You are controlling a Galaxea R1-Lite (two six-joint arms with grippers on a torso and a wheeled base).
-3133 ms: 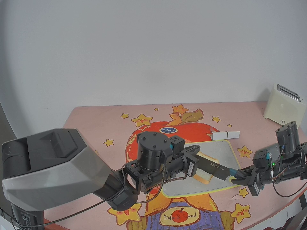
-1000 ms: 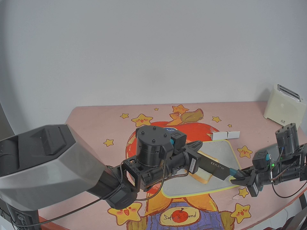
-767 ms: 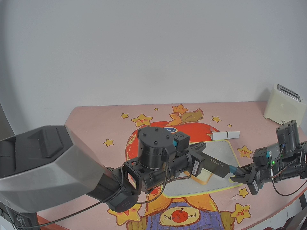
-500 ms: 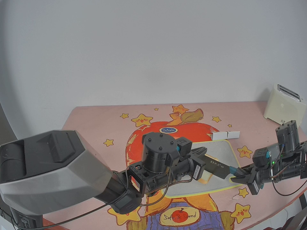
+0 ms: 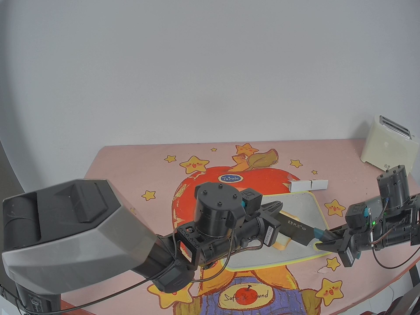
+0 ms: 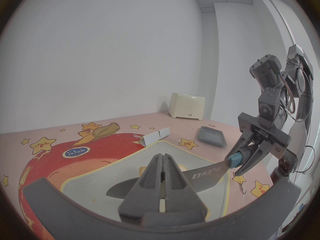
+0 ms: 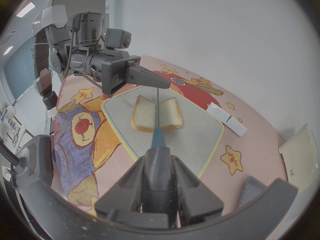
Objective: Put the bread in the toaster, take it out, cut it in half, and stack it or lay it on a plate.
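White bread (image 7: pixel 143 114) lies flat on the grey cutting board (image 7: pixel 193 134), and my knife (image 7: pixel 158 139) stands edge-down right across its middle, half the slice on either side of the blade. My right gripper (image 7: pixel 159 160) is clamped on the blue handle at the board's right edge. My left gripper (image 5: pixel 275 206), fingers pressed together on nothing, points over the slice near the blade's tip; whether it touches, I cannot tell. The cream toaster (image 5: pixel 388 145) sits at the far right of the table (image 5: pixel 131 167), well apart. The dark plate (image 6: pixel 211 135) lies between board and toaster. A white box (image 5: pixel 308 184) rests just beyond the board.
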